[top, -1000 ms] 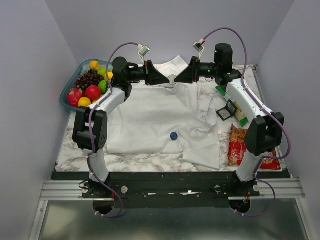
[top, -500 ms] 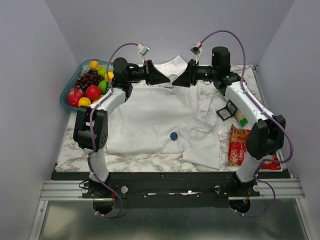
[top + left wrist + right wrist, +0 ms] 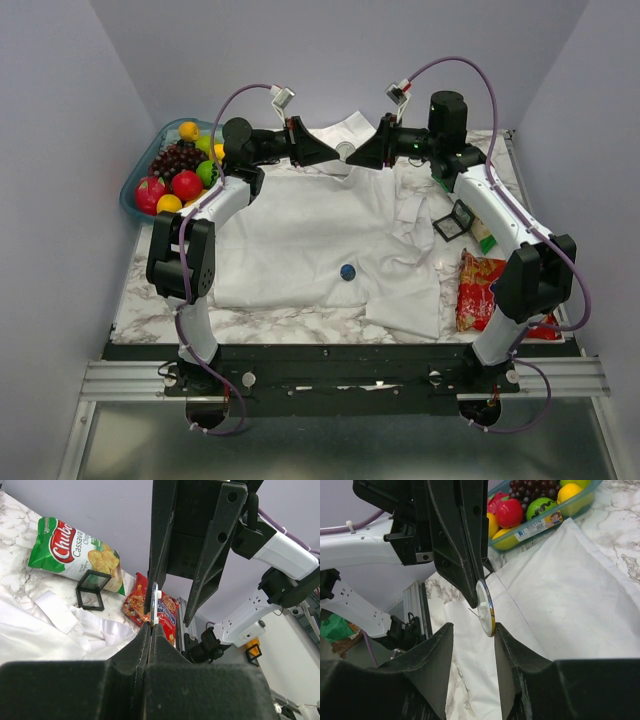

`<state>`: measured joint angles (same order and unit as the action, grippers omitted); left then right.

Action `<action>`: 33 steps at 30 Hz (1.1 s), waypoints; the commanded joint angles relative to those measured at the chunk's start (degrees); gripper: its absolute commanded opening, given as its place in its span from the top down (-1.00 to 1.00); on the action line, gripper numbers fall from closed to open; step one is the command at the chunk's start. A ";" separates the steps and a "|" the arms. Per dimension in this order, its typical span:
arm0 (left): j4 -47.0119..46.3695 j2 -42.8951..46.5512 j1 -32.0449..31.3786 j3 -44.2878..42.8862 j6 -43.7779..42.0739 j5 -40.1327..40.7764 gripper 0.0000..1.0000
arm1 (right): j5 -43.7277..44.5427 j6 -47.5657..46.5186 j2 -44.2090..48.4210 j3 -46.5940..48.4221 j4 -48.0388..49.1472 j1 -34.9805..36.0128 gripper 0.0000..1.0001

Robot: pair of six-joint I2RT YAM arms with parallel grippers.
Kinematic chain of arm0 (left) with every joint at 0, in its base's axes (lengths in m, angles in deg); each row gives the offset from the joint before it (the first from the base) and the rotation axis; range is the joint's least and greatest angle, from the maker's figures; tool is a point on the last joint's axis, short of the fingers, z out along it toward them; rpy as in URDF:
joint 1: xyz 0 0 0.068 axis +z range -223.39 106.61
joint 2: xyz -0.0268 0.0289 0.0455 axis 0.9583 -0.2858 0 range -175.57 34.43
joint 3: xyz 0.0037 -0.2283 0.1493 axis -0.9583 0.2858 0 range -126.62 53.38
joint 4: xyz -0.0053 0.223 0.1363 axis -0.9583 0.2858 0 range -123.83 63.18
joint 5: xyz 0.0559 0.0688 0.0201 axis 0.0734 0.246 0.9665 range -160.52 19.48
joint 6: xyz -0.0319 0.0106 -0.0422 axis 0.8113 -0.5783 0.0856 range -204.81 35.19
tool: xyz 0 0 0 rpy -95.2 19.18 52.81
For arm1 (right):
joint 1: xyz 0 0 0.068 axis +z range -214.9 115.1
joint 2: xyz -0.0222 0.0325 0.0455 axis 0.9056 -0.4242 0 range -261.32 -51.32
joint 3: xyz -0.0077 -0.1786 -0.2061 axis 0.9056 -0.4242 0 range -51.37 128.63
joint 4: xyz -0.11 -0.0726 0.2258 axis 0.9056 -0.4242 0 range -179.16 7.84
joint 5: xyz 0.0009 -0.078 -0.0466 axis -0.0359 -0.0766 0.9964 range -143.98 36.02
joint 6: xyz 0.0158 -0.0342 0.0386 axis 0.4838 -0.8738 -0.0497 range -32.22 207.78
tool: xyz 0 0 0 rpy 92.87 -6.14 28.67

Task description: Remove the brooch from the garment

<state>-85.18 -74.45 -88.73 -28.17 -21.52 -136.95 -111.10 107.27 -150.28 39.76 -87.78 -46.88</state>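
We see the garment (image 3: 300,230), a white, wrinkled, collared shirt, spread flat across the counter (image 3: 150,300), its collar at the far side and one sleeve folded at the right. The brooch (image 3: 347,271), tiny and round, is held up in the left pincer.

Left pincer (image 3: 334,156) has lifted slightly, drawing back

one shirt (image 3: 300,220), one dark-blue item (image 3: 347,271), one round brooch (image 3: 485,607), one chips bag (image 3: 75,555), one red packet (image 3: 474,290), one fruit tray (image 3: 128,200)
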 commanded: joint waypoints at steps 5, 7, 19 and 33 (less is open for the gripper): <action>-1.47 -0.02 -0.49 0.17 -0.53 1.22 1.00 | 3.16 1.70 -0.62 1.77 1.41 0.26 0.16; -1.47 -0.02 -0.66 -0.26 -1.23 0.61 1.00 | 3.86 2.13 -0.97 1.94 1.32 0.26 0.17; 1.25 -0.02 -1.28 -1.15 -3.43 0.16 1.00 | 5.45 2.31 -2.38 3.00 0.62 0.26 0.24; -1.99 -1.33 -0.58 -1.23 -0.36 1.40 1.00 | 0.60 -1.03 -0.45 -0.52 1.85 0.26 0.09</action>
<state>-84.19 -74.47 -89.54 -28.20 -23.01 -136.67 -109.74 107.27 -151.94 40.41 -87.37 -46.86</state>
